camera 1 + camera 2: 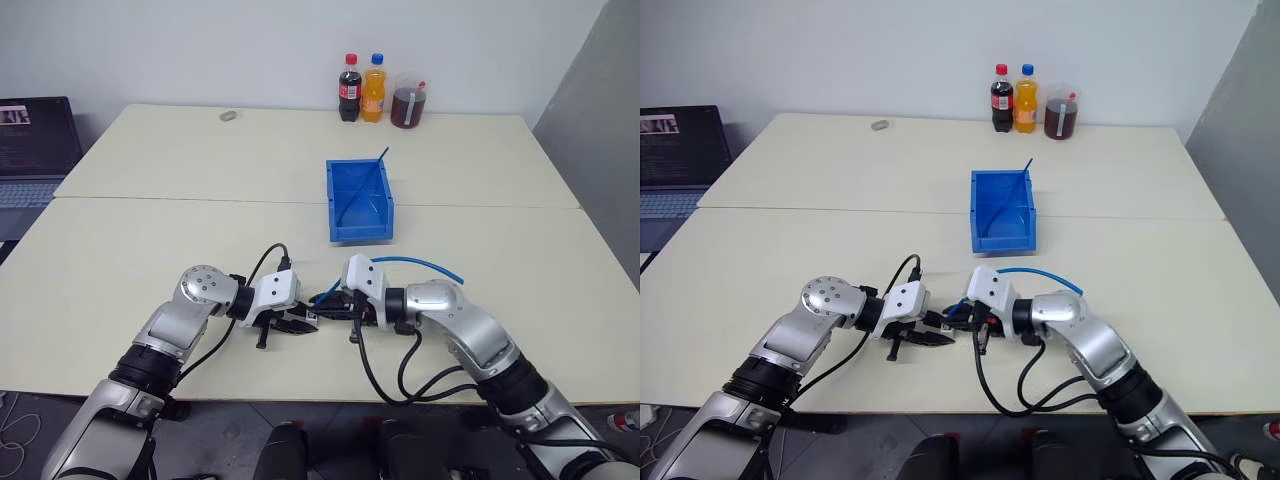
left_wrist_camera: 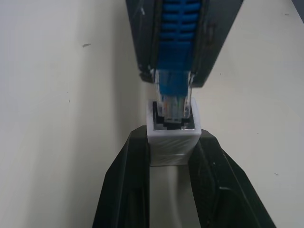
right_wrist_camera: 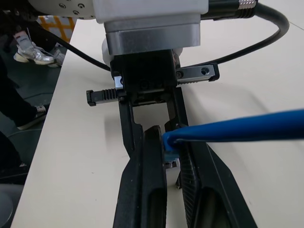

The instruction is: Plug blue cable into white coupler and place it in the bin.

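Just above the table near its front edge, my two grippers meet tip to tip. My left gripper is shut on the white coupler, whose dark socket faces the other hand. My right gripper is shut on the blue cable's ribbed boot just behind the clear plug. The plug's tip sits in the mouth of the socket. From the right gripper the blue cable arcs back over the right wrist. The blue bin stands on the table beyond the grippers.
A straighter thin blue cable leans inside the bin. Two soda bottles and a jug of dark liquid stand at the table's far edge, with a small grey object to their left. A laptop sits far left.
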{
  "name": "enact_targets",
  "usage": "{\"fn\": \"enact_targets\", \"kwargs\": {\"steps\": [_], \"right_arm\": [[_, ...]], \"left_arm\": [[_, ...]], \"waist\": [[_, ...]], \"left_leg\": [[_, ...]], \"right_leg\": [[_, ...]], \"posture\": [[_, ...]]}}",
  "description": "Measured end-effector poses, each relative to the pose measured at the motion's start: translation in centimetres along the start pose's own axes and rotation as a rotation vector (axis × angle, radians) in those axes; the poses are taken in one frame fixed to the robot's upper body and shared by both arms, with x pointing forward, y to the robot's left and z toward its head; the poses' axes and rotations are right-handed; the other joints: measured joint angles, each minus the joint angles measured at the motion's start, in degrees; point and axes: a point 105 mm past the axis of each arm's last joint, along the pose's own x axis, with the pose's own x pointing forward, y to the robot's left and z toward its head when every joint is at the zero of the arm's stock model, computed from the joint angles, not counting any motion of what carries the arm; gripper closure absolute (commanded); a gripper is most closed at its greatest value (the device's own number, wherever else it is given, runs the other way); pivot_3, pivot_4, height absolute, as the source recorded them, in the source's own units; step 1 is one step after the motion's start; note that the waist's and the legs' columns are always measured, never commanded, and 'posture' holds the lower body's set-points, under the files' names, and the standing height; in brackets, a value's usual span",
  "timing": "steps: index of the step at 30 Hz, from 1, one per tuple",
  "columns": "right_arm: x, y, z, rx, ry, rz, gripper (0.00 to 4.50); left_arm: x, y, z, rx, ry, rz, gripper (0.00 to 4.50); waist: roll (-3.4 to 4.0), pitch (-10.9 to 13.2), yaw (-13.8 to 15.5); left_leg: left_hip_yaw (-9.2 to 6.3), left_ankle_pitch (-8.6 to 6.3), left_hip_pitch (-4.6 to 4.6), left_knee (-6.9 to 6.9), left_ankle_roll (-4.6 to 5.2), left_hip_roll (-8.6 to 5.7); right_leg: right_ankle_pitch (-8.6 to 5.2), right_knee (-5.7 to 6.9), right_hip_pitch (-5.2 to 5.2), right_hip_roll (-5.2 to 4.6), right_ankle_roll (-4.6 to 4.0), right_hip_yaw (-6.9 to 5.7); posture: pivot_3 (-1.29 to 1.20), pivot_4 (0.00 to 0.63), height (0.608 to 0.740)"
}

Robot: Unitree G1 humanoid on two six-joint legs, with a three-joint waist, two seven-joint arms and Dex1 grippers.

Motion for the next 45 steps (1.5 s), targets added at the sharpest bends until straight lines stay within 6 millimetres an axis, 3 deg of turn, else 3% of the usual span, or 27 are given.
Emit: {"fn": "enact_targets", "kwargs": {"steps": [20, 45], "right_arm": [[0.5, -0.1, 0.0, -0.170, 0.140, 0.098, 4.39], [1.7, 0.0, -1.2, -0.146, 0.228, 0.135, 4.39]], "left_arm": [[0.2, 0.1, -0.2, 0.001, 0.001, 0.002, 3.72], [0.4, -0.1, -1.1, -0.026, 0.022, 0.009, 3.72]], "waist": [[0.05, -0.08, 0.03], [0.37, -1.48, -0.27]], "left_leg": [[0.04, 0.00, 0.42, -0.02, 0.00, -0.01], [0.10, -0.01, 1.02, -0.24, 0.02, 0.02]], "right_leg": [[-0.02, -0.02, 0.39, -0.01, 0.02, 0.03], [-0.13, -0.02, 0.81, 0.04, -0.09, 0.10]], "posture": [[0.00, 0.150, 0.740], [0.00, 0.150, 0.740]]}}
